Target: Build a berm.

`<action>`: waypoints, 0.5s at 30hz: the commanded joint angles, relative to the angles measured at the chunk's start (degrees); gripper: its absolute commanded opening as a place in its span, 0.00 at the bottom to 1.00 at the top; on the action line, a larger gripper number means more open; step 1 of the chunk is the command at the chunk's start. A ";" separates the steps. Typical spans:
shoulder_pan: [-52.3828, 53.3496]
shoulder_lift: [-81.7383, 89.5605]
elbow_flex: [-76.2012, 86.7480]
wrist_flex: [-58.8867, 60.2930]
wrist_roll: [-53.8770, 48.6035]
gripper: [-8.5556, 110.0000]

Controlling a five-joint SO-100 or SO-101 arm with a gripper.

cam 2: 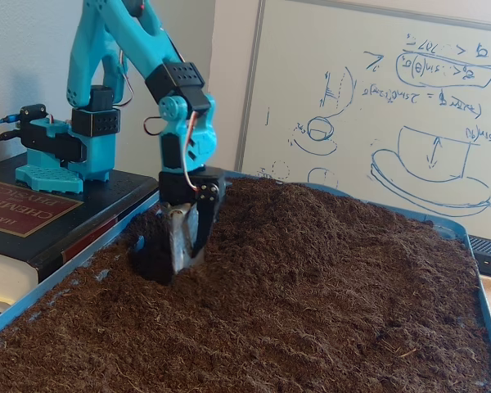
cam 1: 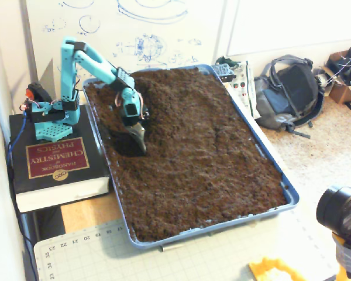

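A blue tray (cam 1: 273, 165) holds loose dark brown soil. A raised, rounded hump of soil, the berm (cam 1: 169, 93), lies at the tray's far end, just right of the arm; it also shows in a fixed view (cam 2: 286, 217), rising steeply beside the gripper. My teal arm's gripper (cam 1: 138, 139) points down with its tips pushed into a dark hollow (cam 1: 124, 143) in the soil near the tray's left wall. In a fixed view the gripper (cam 2: 185, 255) has its jaws together and its tips partly buried.
The arm's base stands on a thick chemistry handbook (cam 1: 55, 159) left of the tray. A backpack (cam 1: 292, 93) and boxes lie on the floor to the right. A camera (cam 1: 341, 211) stands at the front right. A whiteboard (cam 2: 376, 106) is behind the tray.
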 commanded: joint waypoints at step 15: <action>-3.34 -3.43 -20.04 -0.09 0.88 0.07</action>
